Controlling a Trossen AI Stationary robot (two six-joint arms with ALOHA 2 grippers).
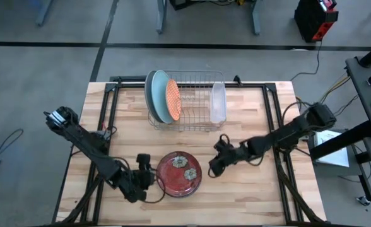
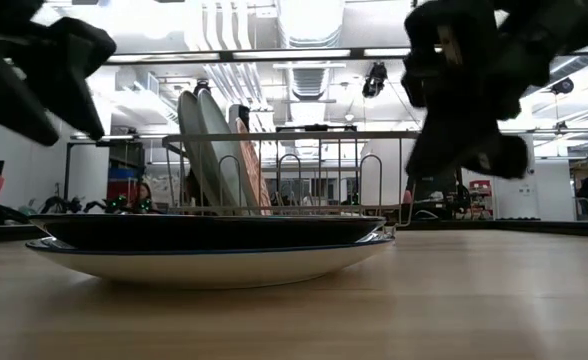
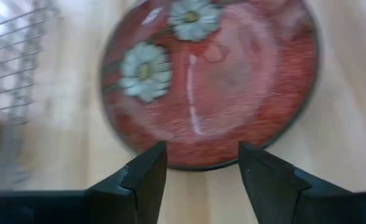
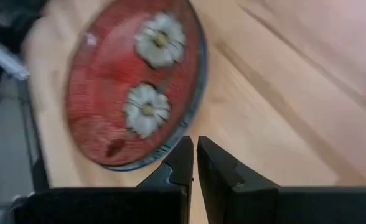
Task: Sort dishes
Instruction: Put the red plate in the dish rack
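Sorting looks roughly half done: the grey plate (image 1: pixel 153 94), pale blue plate (image 1: pixel 161 99) and orange-and-white plate (image 1: pixel 173 99) stand upright in the wire rack (image 1: pixel 195 101), with a clear tub (image 1: pixel 217 102) at its far end. In front of the rack, the dark red plate (image 1: pixel 179 173) lies flat on the wooden surface (image 1: pixel 248 195), apparently stacked on another dish. The left claw (image 1: pixel 145 178) hangs open beside that plate; the right claw (image 1: pixel 213 169), fingers closed on nothing, sits opposite. Beyond the surface is grey floor and a workshop with ceiling lights.
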